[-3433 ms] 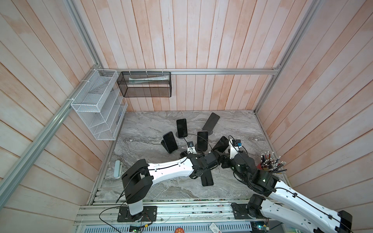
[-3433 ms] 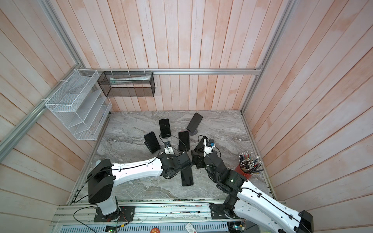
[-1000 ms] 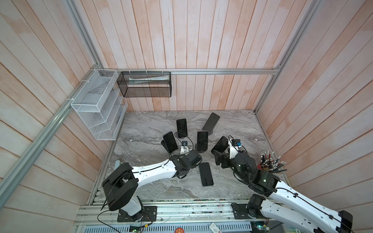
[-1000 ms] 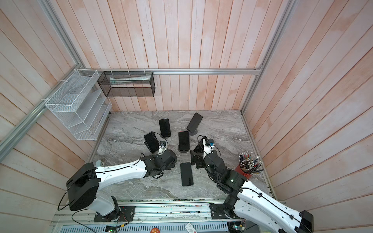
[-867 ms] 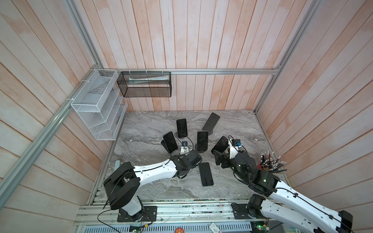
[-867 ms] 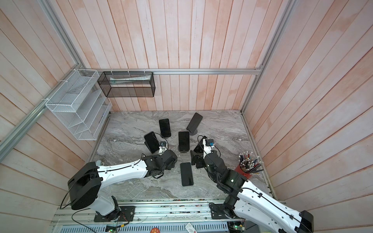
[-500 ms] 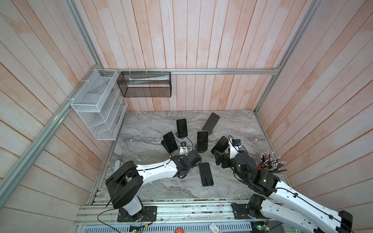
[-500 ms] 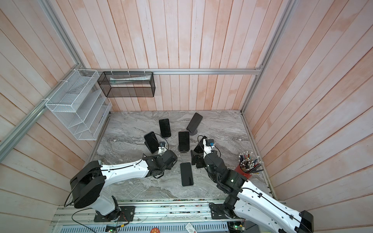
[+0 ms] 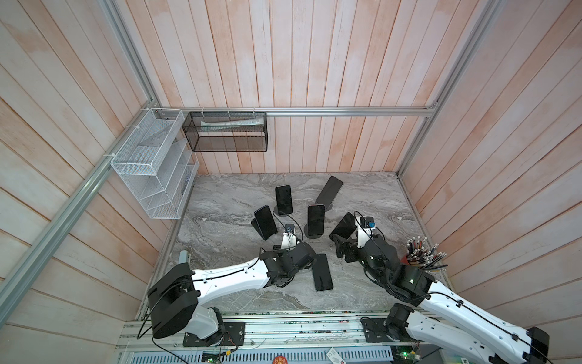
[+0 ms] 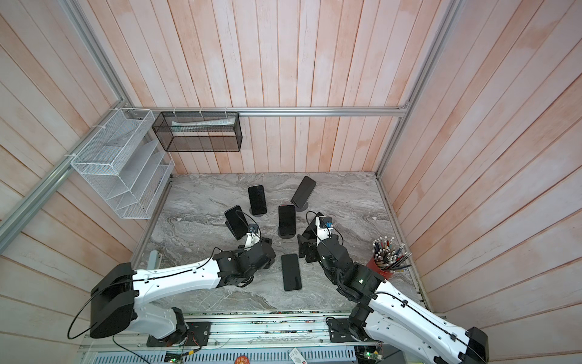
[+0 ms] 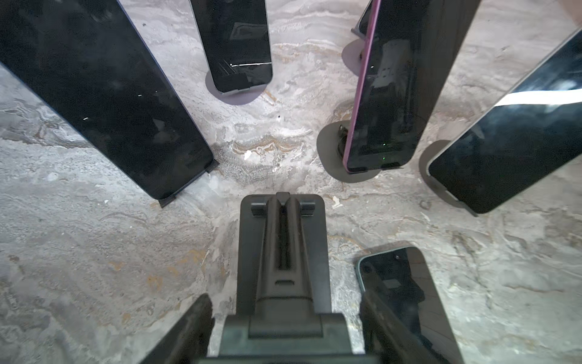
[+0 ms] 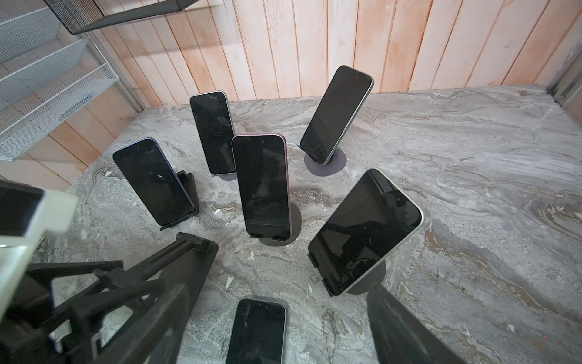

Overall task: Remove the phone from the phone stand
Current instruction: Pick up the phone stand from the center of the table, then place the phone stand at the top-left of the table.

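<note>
**Phone Off Stand, Flat on Table**

Top views: phone (image 9: 322, 276) (image 10: 291, 272) flat on table (image 9: 220, 239), between both arms.
Left wrist: left claw (image 11: 283, 310) narrowed, clamped on empty stand (image 11: 283, 252).
Right wrist: right claw (image 12: 286, 268) spread wide, holding nothing, above phone (image 12: 256, 331).

In the left wrist view the left gripper (image 11: 285, 327) shows only partly: both fingers (image 11: 189, 334) run off the lower edge, blurred, with the empty black stand (image 11: 282, 252) between them (contact with it cannot be judged). The flat phone (image 11: 406, 299) at lower right is cut by the same edge. In both top views the wrist hides that stand. The right gripper's fingers (image 12: 400, 334) are cropped at the bottom of the right wrist view.
</note>
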`<state>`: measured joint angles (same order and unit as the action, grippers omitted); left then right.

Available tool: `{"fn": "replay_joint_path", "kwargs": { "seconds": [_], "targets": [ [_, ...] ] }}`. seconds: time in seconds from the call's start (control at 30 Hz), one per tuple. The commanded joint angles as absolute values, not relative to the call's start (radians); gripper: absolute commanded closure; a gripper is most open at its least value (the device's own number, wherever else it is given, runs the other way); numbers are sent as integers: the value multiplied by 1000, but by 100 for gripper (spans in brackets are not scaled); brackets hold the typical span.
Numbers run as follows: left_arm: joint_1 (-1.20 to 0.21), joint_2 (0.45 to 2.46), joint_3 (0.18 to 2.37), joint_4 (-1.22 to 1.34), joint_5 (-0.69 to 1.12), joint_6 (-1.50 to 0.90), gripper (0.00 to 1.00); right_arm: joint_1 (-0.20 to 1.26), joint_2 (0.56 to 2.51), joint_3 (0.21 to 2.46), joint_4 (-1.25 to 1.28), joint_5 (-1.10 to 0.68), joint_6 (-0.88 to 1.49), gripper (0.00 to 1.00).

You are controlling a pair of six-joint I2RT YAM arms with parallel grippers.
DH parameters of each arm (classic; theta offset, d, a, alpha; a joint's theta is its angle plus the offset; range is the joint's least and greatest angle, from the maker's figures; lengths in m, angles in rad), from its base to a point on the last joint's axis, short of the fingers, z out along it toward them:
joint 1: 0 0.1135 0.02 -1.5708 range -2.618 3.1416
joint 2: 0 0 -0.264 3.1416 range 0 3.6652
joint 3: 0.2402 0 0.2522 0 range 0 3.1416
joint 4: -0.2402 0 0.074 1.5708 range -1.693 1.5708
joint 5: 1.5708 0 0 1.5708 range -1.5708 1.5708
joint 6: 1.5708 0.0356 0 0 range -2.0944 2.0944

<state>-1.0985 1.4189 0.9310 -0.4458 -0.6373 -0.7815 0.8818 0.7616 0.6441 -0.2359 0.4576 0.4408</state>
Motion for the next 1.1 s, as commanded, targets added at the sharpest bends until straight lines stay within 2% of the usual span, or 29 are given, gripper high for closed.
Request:
{"fn": "replay_joint_path", "kwargs": {
  "seconds": [0.0,0.17,0.3,0.4,0.53,0.7,0.8,0.87,1.07],
  "targets": [
    [-1124,1323,968,-538,-689,-766,50,879,760,684,-238,478,426,11],
    [-1175,1182,1085,-722,-771,-780,51,878,737,660,-232,477,452,11],
    [-1125,1138,1199,-916,-897,-776,51,878,735,644,-211,462,463,11],
    [-968,1088,1232,-891,-835,-660,51,878,750,660,-218,453,465,11],
    [-648,1019,1226,-724,-664,-468,51,878,753,662,-200,437,467,11],
    [-281,1094,1215,-531,-434,-352,53,878,761,649,-167,411,471,12],
    [-244,1149,1138,-294,-488,-261,54,879,771,649,-158,399,469,13],
    [-212,1202,1104,-167,-461,-232,54,878,770,644,-152,398,465,13],
    [-32,1437,1139,-64,-299,-329,57,876,761,625,-139,390,463,13]
  ]
}}
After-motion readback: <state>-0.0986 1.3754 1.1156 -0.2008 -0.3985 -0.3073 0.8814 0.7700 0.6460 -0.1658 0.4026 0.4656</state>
